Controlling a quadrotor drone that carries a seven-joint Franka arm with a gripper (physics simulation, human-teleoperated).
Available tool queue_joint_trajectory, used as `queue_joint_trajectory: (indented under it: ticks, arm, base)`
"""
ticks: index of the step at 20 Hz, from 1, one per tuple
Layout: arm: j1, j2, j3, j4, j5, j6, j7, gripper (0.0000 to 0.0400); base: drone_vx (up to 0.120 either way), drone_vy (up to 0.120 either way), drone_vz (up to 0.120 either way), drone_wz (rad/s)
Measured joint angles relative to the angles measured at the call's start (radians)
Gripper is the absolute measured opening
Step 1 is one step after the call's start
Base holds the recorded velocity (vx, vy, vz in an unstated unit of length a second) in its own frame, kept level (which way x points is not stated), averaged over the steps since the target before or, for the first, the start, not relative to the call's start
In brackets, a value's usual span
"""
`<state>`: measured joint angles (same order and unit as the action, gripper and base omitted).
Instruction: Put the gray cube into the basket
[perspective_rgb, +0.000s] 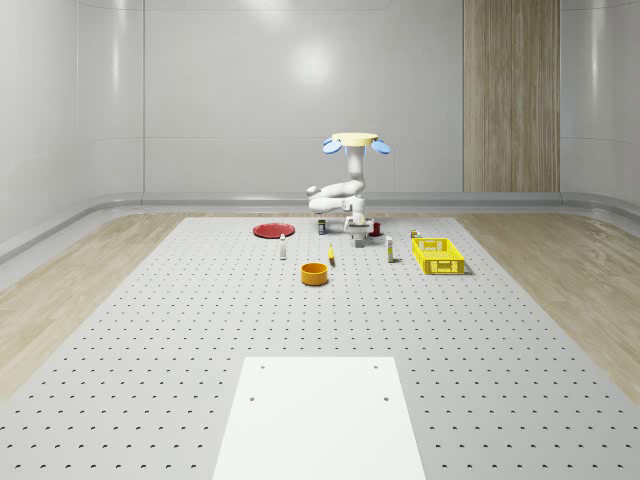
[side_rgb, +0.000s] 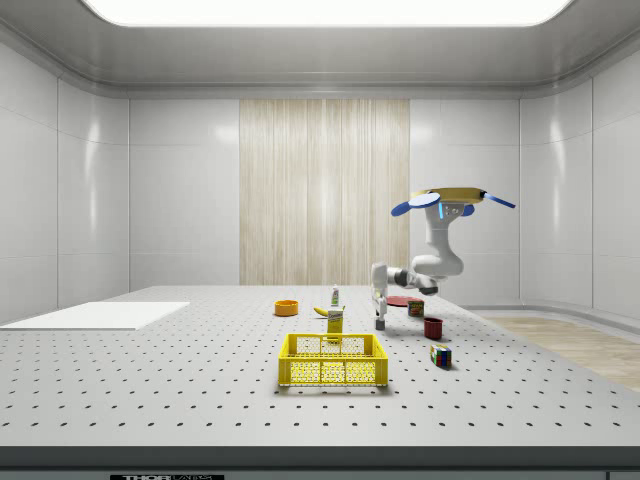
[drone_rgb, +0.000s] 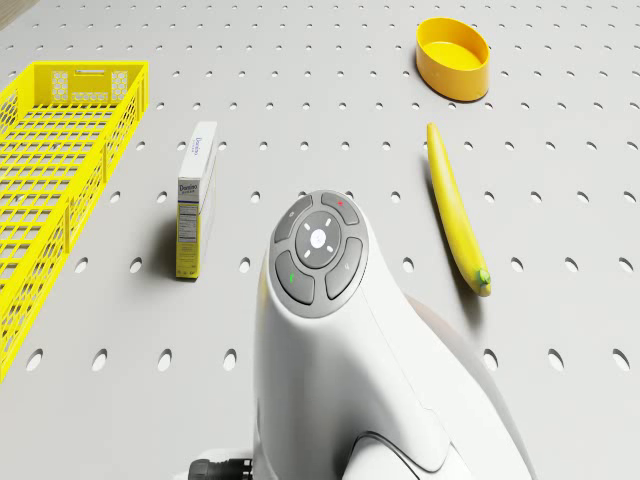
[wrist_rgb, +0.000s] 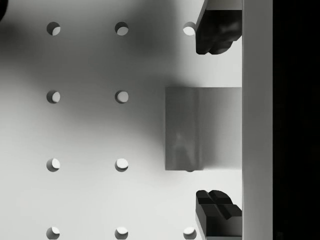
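Drone (perspective_rgb: 355, 141) hovers over cube (wrist_rgb: 202, 128); gripper (wrist_rgb: 218, 122) released, fingers (wrist_rgb: 216, 32) astride it; off-centre closing may nudge the cube aside.

The gray cube (wrist_rgb: 202, 128) sits flat on the perforated table. The yellow mesh basket (perspective_rgb: 439, 256) stands upright and empty, well apart toward the whole-scene view's right.
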<state>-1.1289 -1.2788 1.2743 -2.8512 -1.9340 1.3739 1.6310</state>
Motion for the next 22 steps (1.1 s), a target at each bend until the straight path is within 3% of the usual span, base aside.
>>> queue_joint_trajectory:
  ticks: [10, 22]
  arm:
    - [-0.044, -0.03, -0.037, 0.06, -0.035, 0.061, -0.006, 0.04]
    - [-0.015, -0.077, -0.074, 0.038, -0.052, 0.109, -0.009, 0.04]
  base:
    - [0.0, 0.0, 0.0, 0.0]
    - [0.0, 0.0, 0.0, 0.0]
